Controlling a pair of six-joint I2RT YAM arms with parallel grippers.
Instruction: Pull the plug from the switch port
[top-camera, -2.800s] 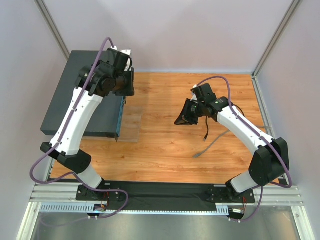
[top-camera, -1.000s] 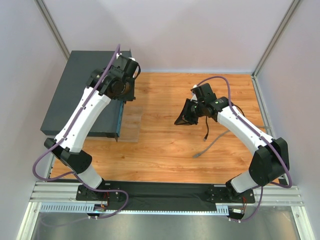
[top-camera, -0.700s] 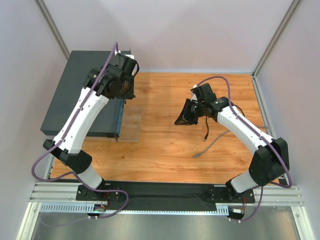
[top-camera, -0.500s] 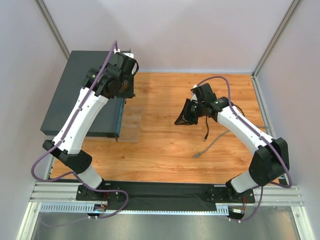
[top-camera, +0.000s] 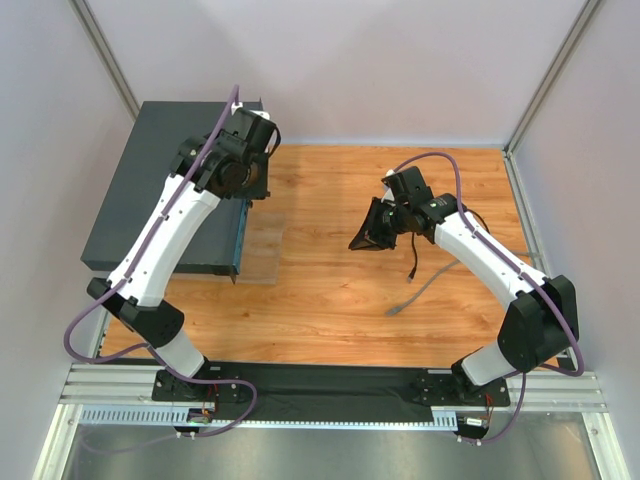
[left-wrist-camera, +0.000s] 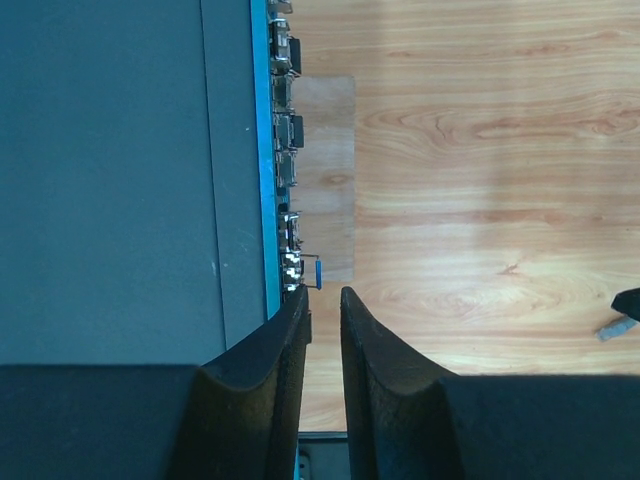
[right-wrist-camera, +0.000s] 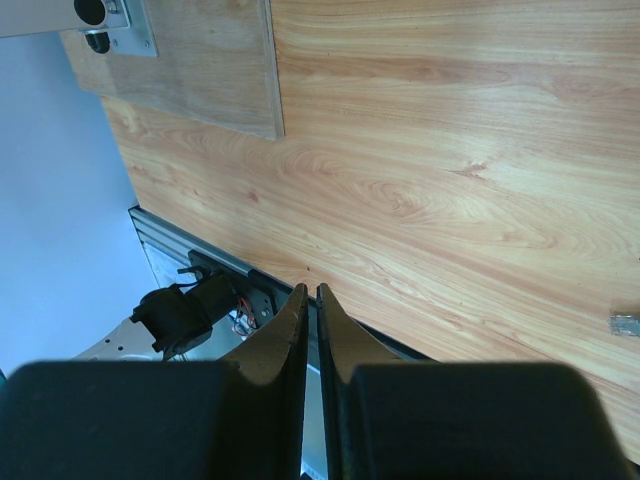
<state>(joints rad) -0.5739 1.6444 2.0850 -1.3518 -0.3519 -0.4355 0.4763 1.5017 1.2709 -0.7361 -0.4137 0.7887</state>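
Note:
The switch (top-camera: 150, 170) is a flat dark grey box at the left; its teal front face with a row of sockets (left-wrist-camera: 285, 170) runs along its right edge. My left gripper (top-camera: 252, 185) hovers over the middle of the switch's front edge. In the left wrist view my left gripper (left-wrist-camera: 323, 293) is empty, jaws slightly apart, beside the sockets and a small blue tab (left-wrist-camera: 318, 272). A grey plug (top-camera: 395, 311) on its cable lies loose on the table, also in the right wrist view (right-wrist-camera: 624, 323). My right gripper (top-camera: 362, 240) is shut and empty above mid-table.
A pale rectangular sheet (top-camera: 265, 240) lies on the wooden table in front of the switch. A black cable (top-camera: 412, 265) hangs under the right arm. Grey walls enclose the table; the metal base rail (top-camera: 330, 385) runs along the near edge.
My left gripper has shifted slightly nearer, along the switch's front edge, with small wobbles in the last second. The right arm and the plug have not moved.

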